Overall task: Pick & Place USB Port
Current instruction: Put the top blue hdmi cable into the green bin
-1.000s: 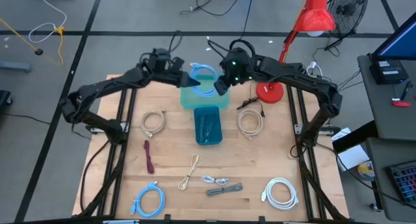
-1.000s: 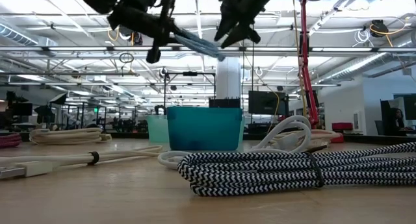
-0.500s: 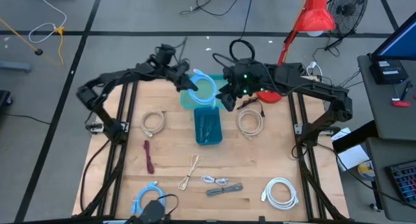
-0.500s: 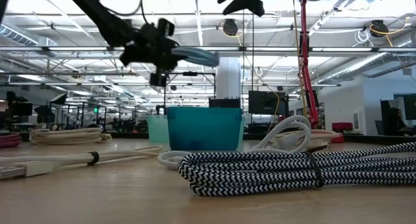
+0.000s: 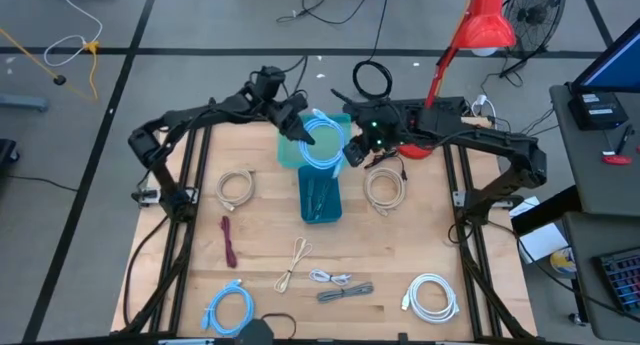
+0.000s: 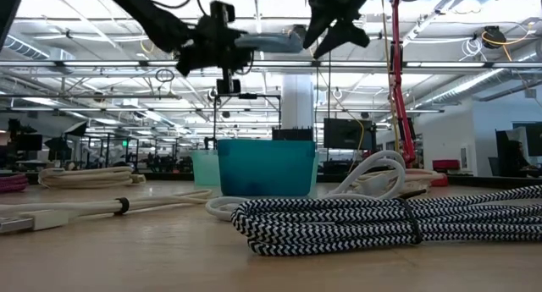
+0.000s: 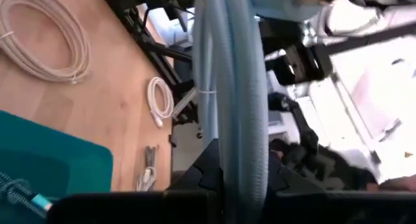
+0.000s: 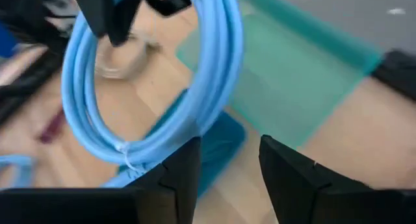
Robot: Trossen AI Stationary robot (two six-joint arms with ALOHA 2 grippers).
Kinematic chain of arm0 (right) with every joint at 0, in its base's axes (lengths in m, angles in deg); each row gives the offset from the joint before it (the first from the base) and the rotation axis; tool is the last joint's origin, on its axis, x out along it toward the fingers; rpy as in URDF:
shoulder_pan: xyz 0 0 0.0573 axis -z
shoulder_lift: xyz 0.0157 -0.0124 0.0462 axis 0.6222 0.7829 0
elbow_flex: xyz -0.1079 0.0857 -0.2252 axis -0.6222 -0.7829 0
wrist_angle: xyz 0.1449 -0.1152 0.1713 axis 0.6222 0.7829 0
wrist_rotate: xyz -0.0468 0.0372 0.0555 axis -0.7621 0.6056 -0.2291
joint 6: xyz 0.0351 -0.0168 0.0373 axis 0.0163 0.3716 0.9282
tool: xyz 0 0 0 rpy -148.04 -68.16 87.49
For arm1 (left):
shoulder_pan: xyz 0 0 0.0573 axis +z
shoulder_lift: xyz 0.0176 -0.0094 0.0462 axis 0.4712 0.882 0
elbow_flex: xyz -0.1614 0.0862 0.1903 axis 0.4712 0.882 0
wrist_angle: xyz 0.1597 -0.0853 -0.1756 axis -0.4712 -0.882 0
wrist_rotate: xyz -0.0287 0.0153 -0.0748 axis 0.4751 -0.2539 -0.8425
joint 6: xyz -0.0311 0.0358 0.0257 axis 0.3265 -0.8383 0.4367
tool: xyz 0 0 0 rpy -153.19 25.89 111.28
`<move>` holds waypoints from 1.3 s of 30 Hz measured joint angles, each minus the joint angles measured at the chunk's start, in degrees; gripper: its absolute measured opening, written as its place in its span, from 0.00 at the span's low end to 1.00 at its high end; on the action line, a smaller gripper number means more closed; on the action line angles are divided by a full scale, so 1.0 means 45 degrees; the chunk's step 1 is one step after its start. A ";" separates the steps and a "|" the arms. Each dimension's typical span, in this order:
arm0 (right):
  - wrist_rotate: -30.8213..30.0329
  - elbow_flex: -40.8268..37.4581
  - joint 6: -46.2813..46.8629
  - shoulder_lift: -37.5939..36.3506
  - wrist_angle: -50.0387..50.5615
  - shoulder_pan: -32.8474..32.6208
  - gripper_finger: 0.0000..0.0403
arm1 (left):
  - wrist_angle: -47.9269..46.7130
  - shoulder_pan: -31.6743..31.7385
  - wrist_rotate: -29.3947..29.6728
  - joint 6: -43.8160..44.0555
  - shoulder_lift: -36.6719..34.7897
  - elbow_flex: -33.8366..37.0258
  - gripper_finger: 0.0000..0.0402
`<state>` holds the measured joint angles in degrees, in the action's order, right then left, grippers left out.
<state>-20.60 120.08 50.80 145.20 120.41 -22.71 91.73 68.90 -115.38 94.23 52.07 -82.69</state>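
Two bins sit at the far middle of the table: a dark teal bin [image 5: 320,194] nearer and a pale green bin [image 5: 290,153] behind it. Counted from the high view, eight cable bundles lie on the wood: two beige coils [image 5: 236,188] [image 5: 385,189], a maroon cable [image 5: 230,241], a thin tan cable [image 5: 295,264], a grey braided cable [image 5: 345,290], a small white cable, a white coil [image 5: 431,295] and a blue coil [image 5: 229,309] at the near left. A ninth, a light blue coiled cable [image 5: 324,143], hangs in the air above the two bins.

The left gripper [image 5: 293,124] is clamped on this light blue coiled cable; the left wrist view shows the strands pinched between its dark fingers [image 7: 207,175]. The right gripper [image 5: 354,153] hovers just right of the coil with its fingers [image 8: 179,169] spread apart, holding nothing.

The contents of the dark teal bin are hard to make out from above; the left wrist view catches only a corner with a braided cable end. The low view hides the bins' insides entirely, and the braided cable [image 6: 381,224] fills its foreground, but it alone shows that both grippers are well above the bin rims. The right wrist view is blurred, though most of the loop shows there.

A red lamp [image 5: 478,30] stands at the far right edge.
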 joint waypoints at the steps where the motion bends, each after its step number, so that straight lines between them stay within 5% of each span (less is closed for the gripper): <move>1: 0.0289 -0.0329 0.0020 -0.0130 -0.0414 0.0087 0.37 | -0.0244 -0.0073 -0.0068 -0.0246 -0.0217 0.0002 0.07; 8: 0.2540 -0.2495 0.1029 -0.1000 -0.4846 0.0617 0.40 | -0.2640 -0.0729 -0.0073 -0.1922 -0.1233 0.0002 0.07; 15: 0.3700 -0.3440 0.1786 -0.1423 -0.6208 0.0754 0.40 | -0.4690 -0.0961 0.0135 -0.3398 -0.1359 0.0011 0.07; 32: 0.5053 -0.3435 0.3180 -0.1425 -0.9367 -0.0127 0.42 | -0.4700 -0.0959 0.0122 -0.4146 -0.1381 0.0011 0.06; 39: 0.5089 -0.3426 0.3637 -0.1422 -1.0228 -0.0567 0.42 | -0.2864 -0.0927 0.0531 -0.3060 -0.1375 0.0011 0.04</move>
<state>2.30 104.66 67.16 138.80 74.38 -25.26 78.84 64.73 -112.99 80.46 45.89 -82.64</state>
